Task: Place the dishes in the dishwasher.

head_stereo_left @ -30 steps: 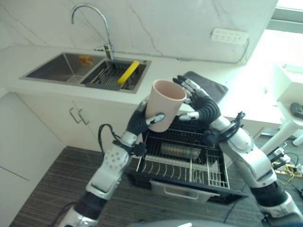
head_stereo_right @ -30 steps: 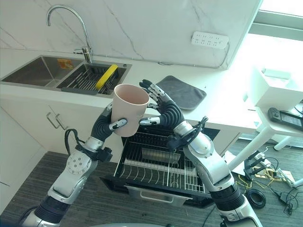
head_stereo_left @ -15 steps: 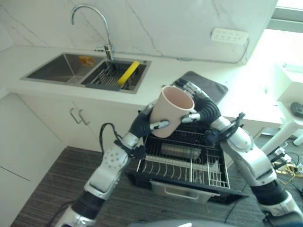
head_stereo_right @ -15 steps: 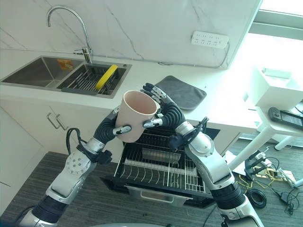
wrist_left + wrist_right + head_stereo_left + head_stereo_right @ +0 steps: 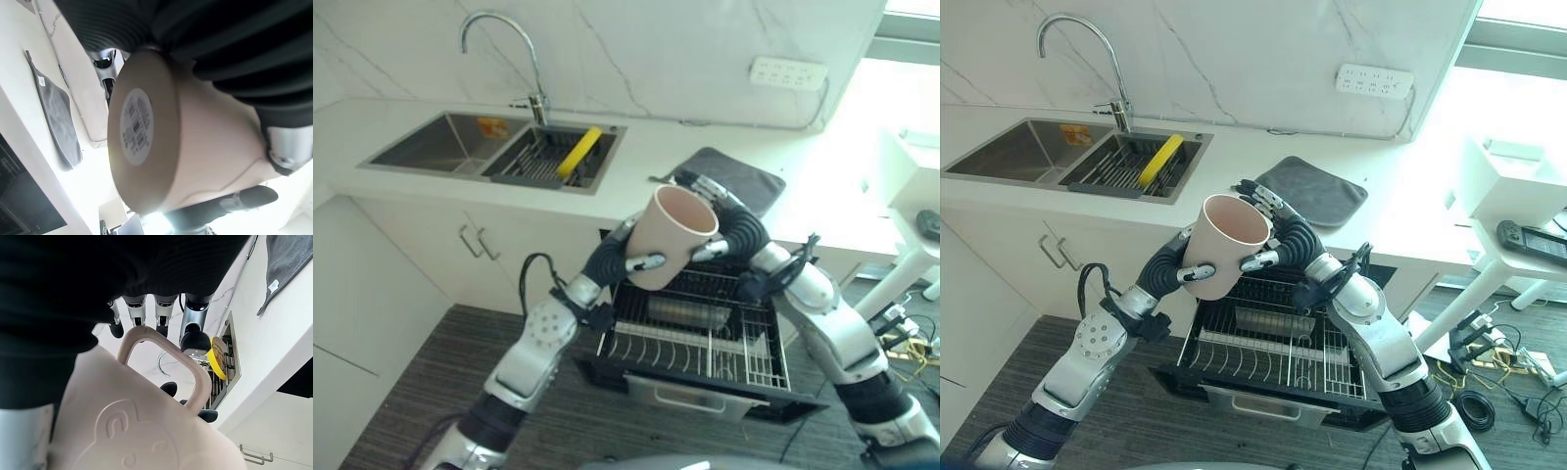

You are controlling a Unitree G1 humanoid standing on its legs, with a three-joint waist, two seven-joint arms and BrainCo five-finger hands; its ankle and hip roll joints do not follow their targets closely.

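Both hands on the pink cup, up over the open dishwasher rack!

Left hand [image 5: 612, 259] curls round the lower wall of the pink cup [image 5: 669, 235], right hand [image 5: 1285, 242] has its fingers open beside the cup's handle, thumb against the wall. Cup sits tilted in the air, mouth aimed up toward 1 o'clock, base down toward 7, long axis leaning that way; it looks empty inside. Directly beneath, the dishwasher rack [image 5: 700, 338] is pulled out, wire tines bare at the front, a metal container lying in it further back. At 2 o'clock, a grey mat [image 5: 1315, 189] lies on the counter. Off at 10 o'clock, the sink [image 5: 440, 142] holds a dark drain rack with a yellow item [image 5: 578, 151] across it, faucet behind.
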